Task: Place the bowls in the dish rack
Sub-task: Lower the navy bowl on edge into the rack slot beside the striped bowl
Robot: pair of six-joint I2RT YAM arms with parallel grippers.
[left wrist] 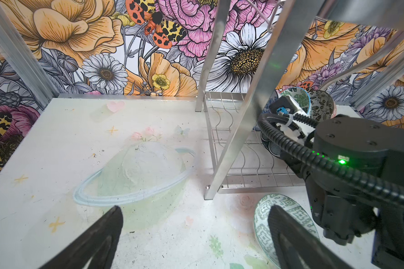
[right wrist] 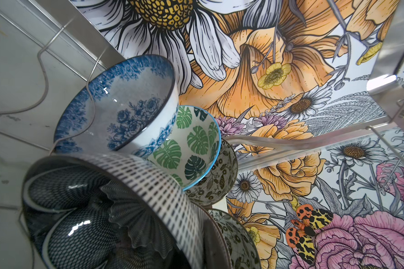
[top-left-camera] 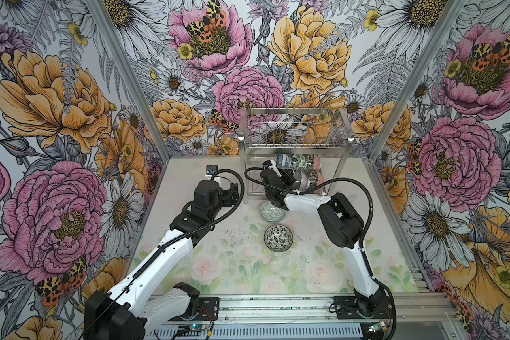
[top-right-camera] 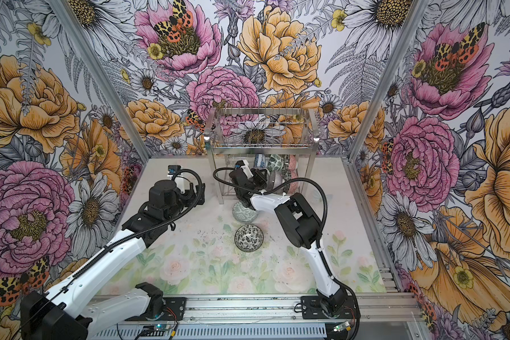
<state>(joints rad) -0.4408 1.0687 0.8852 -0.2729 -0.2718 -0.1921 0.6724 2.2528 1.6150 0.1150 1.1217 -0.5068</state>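
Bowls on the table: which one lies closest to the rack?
The grey-green maze-patterned bowl, just in front of the rack, partly under the right arm. The black-and-white flowered bowl sits farther out, in the open.

The pale tabletop [top-left-camera: 218,235], printed with faint roses and leaves, carries the dish rack [top-left-camera: 295,146] toward its back. Just in front of the rack lies a grey-green bowl [top-left-camera: 269,212]. Nearer, a black-and-white floral bowl [top-left-camera: 278,237] sits upright.
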